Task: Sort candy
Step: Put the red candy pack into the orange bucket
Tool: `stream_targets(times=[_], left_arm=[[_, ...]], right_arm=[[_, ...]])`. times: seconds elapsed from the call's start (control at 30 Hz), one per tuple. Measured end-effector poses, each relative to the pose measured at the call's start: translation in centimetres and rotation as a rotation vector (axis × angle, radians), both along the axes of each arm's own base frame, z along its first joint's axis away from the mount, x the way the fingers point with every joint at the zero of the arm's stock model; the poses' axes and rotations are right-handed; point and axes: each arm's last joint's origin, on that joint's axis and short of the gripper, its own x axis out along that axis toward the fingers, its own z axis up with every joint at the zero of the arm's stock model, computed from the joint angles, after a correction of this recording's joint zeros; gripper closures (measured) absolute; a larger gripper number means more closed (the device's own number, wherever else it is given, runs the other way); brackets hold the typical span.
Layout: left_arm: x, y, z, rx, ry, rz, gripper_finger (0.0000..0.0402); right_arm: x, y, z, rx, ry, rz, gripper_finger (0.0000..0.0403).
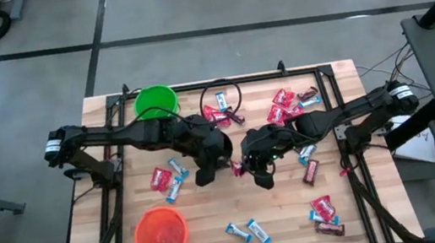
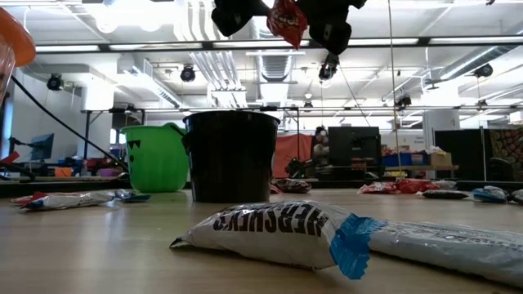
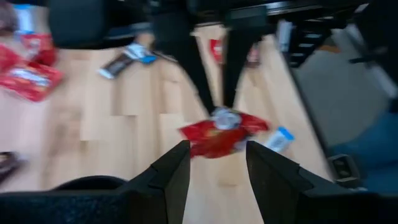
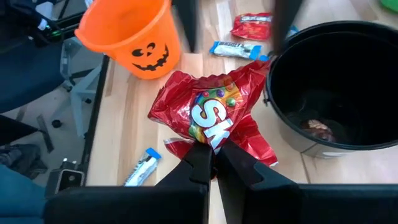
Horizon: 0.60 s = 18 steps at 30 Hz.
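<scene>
A red Skittles packet (image 4: 208, 115), one of the candy, hangs in the air over the middle of the table with my right gripper (image 4: 213, 163) shut on it. From above it shows as a red scrap (image 1: 238, 167) between the two grippers. My left gripper (image 3: 217, 168) is open and faces the packet (image 3: 224, 132) from the table's left. Its fingertips stop just short of the packet. The low view shows the packet (image 2: 286, 20) high above the table between both dark grippers. My right gripper pinches the packet's crumpled end (image 4: 210, 138) between its two fingers. The fingers come from the table's right, slanting downward. The rest of the packet spreads out beyond the fingertips, lifted clear of the table.
A black cup (image 1: 221, 102) stands around the middle of the table, a green cup (image 1: 155, 102) stands far left, and an orange cup (image 1: 161, 234) stands near left. Loose candy lies far right (image 1: 283, 105), near right (image 1: 324, 213), near middle (image 1: 247, 231) and left (image 1: 166, 180). A Hershey's bar (image 2: 270, 233) lies close to the low camera.
</scene>
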Motion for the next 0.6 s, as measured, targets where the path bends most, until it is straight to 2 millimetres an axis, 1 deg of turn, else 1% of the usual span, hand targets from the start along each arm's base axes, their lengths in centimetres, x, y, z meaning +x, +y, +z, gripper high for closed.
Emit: stream_targets(times=[0.23,0.4,0.6], left_arm=[[0.1,0.6,-0.2,-0.013,0.011,0.004,0.0262],[0.2,0.5,-0.4,-0.069,0.017,-0.056,0.0262],[0.9,0.5,-1.2,-0.093,0.039,-0.077,0.0262]], right_arm=[[0.0,0.0,0.1,0.001,-0.013,0.005,0.0394],[0.1,-0.1,0.2,-0.001,-0.023,0.004,0.0394],[0.1,-0.2,0.2,0.0,-0.024,0.005,0.0394]])
